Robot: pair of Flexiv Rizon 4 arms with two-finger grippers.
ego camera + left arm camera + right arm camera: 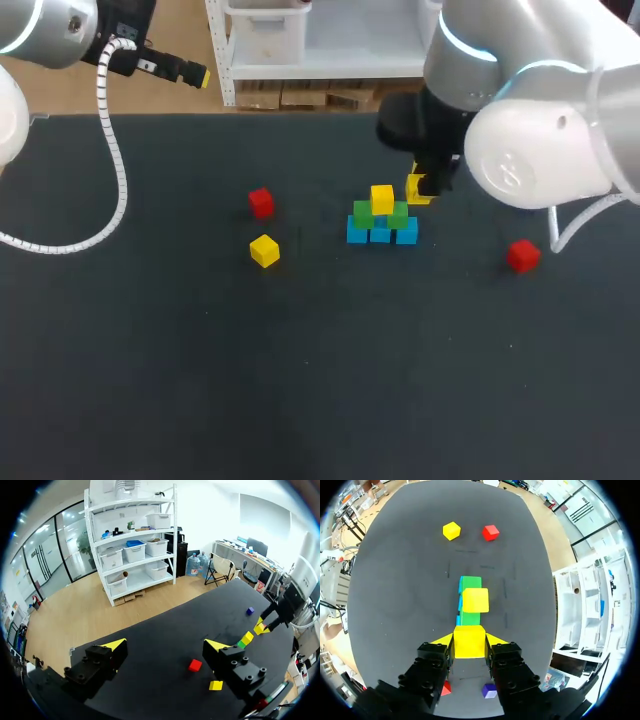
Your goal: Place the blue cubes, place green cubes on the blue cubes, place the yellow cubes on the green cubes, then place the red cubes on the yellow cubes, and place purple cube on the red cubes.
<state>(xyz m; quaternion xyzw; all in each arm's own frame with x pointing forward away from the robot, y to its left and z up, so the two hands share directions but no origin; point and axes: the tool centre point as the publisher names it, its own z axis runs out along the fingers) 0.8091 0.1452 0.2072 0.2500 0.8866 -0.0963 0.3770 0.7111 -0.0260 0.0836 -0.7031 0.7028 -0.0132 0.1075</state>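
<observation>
**Head view.** Stack [381, 218] sat mid-table [300, 380]. Blue cubes [380, 234] formed the base row, green cubes [362, 213] sat on them, and a top yellow cube [381, 199] sat on the greens. R gripper [420, 188] hung just beside the stack, on its far right side, clenched on the held yellow cube [417, 190]. The cube was above top-layer height, probably so it can go on the green next to the top yellow cube. Loose yellow cube [264, 250] and left red cube [261, 202] lay left of the stack, well apart from it. Right red cube [522, 255] lay off to the right. L gripper [190, 73] was parked at the far left edge, clear of the work, presumably to leave R arm room.

**Left wrist view.** L gripper's fingers [115, 645] were spread wide w/ nothing between them. Left red cube and loose yellow cube lay ahead of it. The stack and R gripper were farther off, w/ the purple cube [250, 611] beyond them.

**Right wrist view.** Both fingers pressed the held yellow cube from opp. sides, square and level. The stack lay straight ahead, seen end-on, w/ a green cube nearest. That alignment suits a short move fwd and down, then a release. Purple cube and right red cube lay under the gripper body.

**Judgement.** Yellow layer was partly done. Reds and purple were not yet placed. Main risk is nudging the top yellow cube on approach.
</observation>
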